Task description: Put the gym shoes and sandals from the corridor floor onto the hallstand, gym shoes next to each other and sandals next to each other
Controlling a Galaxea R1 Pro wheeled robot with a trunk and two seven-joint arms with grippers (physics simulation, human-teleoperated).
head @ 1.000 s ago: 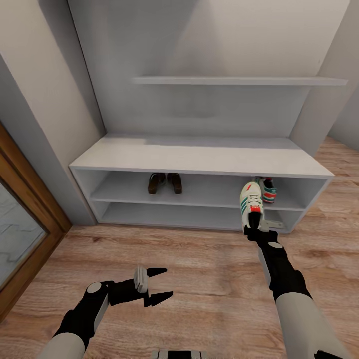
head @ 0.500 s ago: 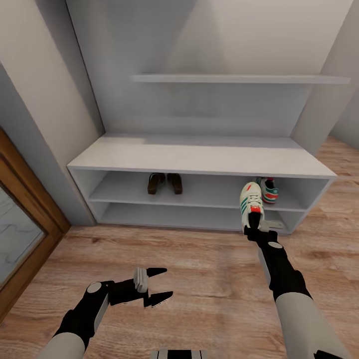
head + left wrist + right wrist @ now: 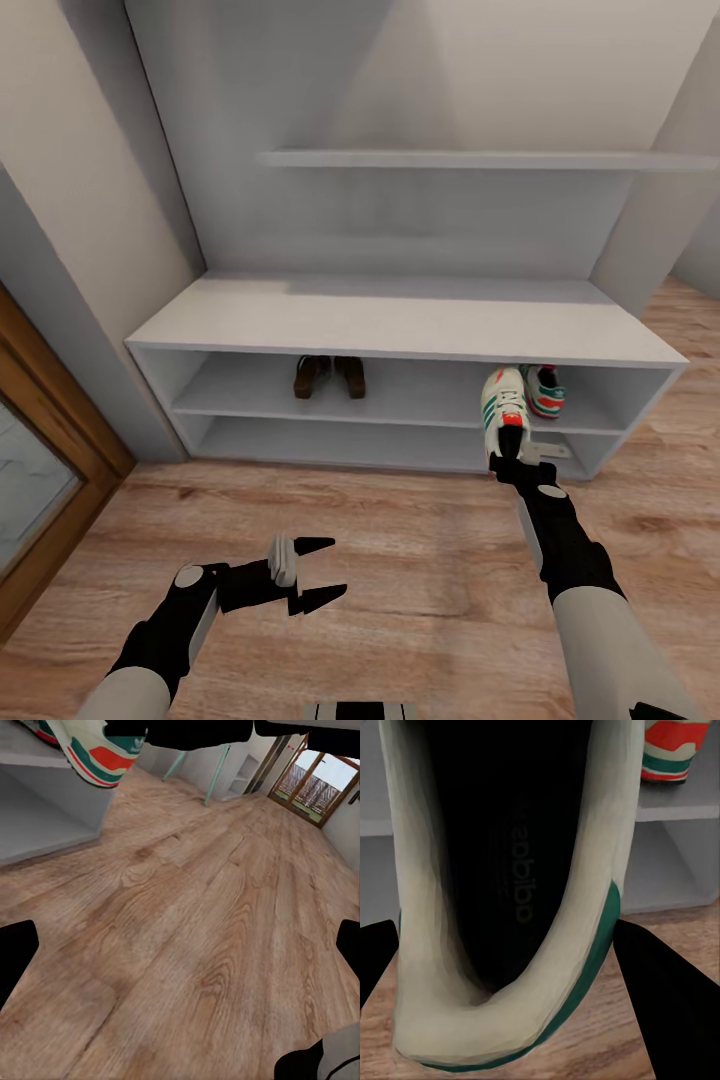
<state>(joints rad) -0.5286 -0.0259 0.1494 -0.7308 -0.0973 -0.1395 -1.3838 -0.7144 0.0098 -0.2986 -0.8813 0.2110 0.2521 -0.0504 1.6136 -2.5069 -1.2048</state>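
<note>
Right tool (image 3: pixel 512 462) clamped on heel of a gym shoe (image 3: pixel 502 408), held in the air just before the hallstand (image 3: pixel 400 325), level with its upper shelf. Long axis runs toe-first toward the rack. Second gym shoe (image 3: pixel 545 390) already on that shelf, just right; sandals (image 3: pixel 329 376) paired further left. Left tool (image 3: pixel 318 573) spread wide, empty, over the corridor floor (image 3: pixel 400 560).

Risk: toe catching the shelf edge, or a shallow release tipping it floorward.
</note>
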